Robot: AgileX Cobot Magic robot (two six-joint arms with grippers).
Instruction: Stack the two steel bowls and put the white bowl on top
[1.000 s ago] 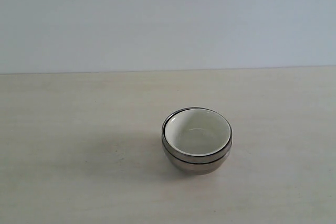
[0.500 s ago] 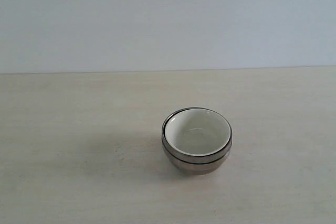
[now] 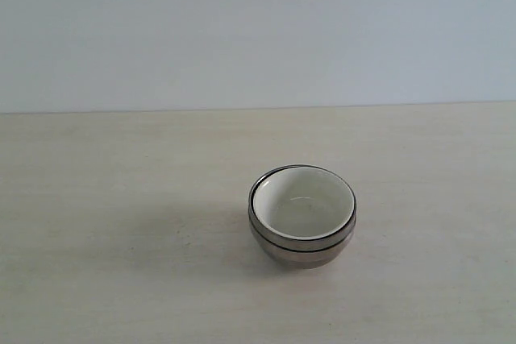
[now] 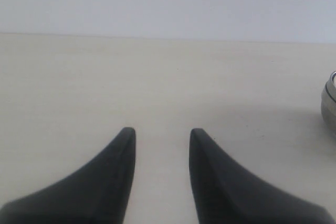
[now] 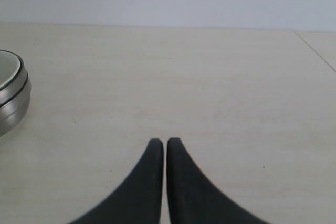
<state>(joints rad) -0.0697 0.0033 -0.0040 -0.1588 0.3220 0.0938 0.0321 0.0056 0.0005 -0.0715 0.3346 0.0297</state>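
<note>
The two steel bowls [image 3: 301,245] stand nested on the pale table, right of centre in the exterior view, with the white bowl [image 3: 302,201] sitting inside the upper one. Neither arm shows in that view. In the left wrist view my left gripper [image 4: 160,132] hovers open over bare table, and only the steel stack's edge [image 4: 329,103] shows far off to one side. My right gripper [image 5: 165,142] is shut on nothing, well away from the stack [image 5: 11,98], whose white bowl rim [image 5: 7,70] just shows at the frame's edge.
The pale wooden table [image 3: 121,199] runs back to a plain light wall [image 3: 258,30]. A seam or table edge [image 5: 316,51] shows in the right wrist view. No other objects are in view.
</note>
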